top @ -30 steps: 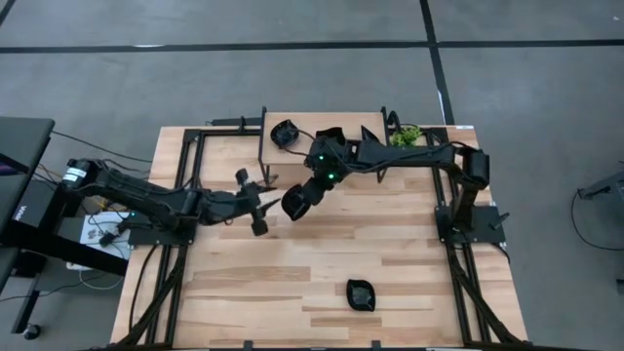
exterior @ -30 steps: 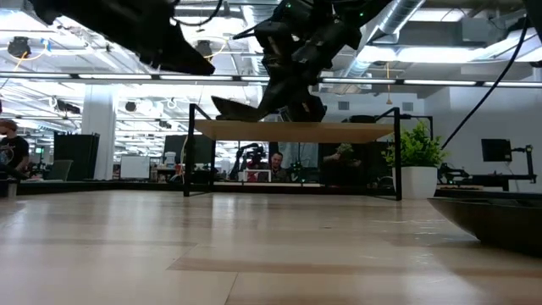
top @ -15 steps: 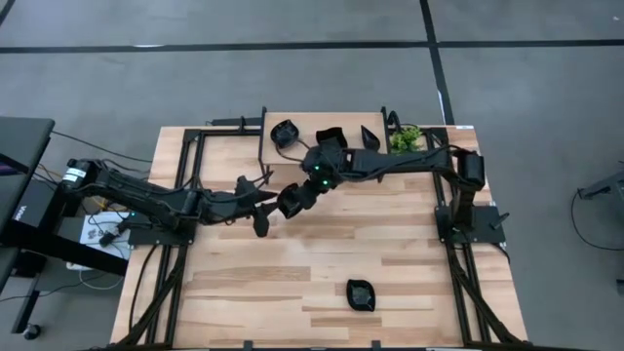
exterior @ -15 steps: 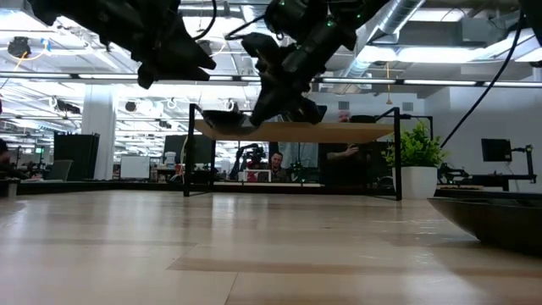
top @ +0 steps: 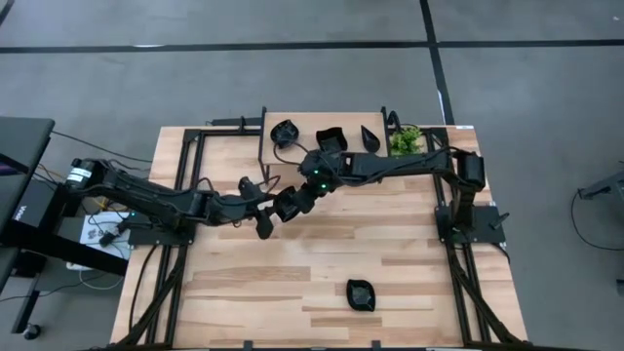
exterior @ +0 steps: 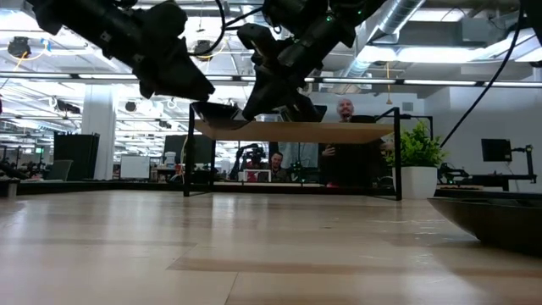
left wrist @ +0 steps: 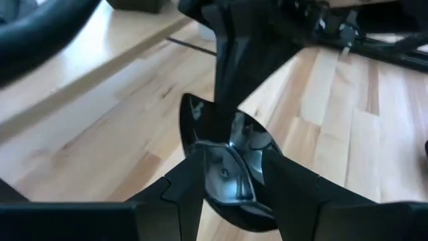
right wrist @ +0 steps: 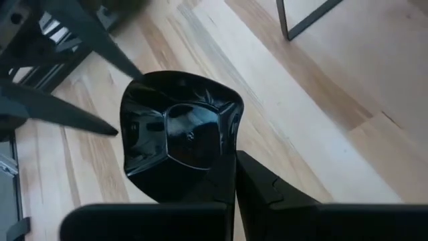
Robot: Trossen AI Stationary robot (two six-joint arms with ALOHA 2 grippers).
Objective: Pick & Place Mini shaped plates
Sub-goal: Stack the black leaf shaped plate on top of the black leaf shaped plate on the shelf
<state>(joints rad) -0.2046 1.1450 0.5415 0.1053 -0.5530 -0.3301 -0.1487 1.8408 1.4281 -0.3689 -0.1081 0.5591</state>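
Observation:
My right gripper (top: 295, 198) is over the table's middle, shut on a glossy black mini shaped plate (top: 280, 206) with a scalloped rim, also seen in the right wrist view (right wrist: 177, 127) and the low view (exterior: 217, 110). My left gripper (top: 261, 208) is open and faces it from the table's left. Its fingers (left wrist: 184, 184) stand on either side of the plate (left wrist: 227, 167). Three more black plates (top: 330, 138) sit on a raised wooden shelf (top: 302, 122) at the far edge. Another plate (top: 361, 294) lies on the table near its near edge. My right gripper pinches the plate's rim (right wrist: 227, 150) on the side nearest its wrist, between its two fingers (right wrist: 261, 184). The fingers slant down from the table's far right. The plate is lifted clear of the table. My left gripper's fingers flank the plate's opposite edge (right wrist: 126, 107); I cannot tell whether they touch it.
A small green potted plant (top: 407, 136) stands at the shelf's right end. The shelf's black frame posts (exterior: 193, 148) rise from the table behind the grippers. People show in the room beyond the table (exterior: 343, 110). Bare wood lies between the grippers and the near plate.
My right gripper has carried the plate toward the table's left, up to my left gripper, and the plate now sits between the left fingers. The left gripper has shifted slightly toward the plate. The other plates have stayed where they were.

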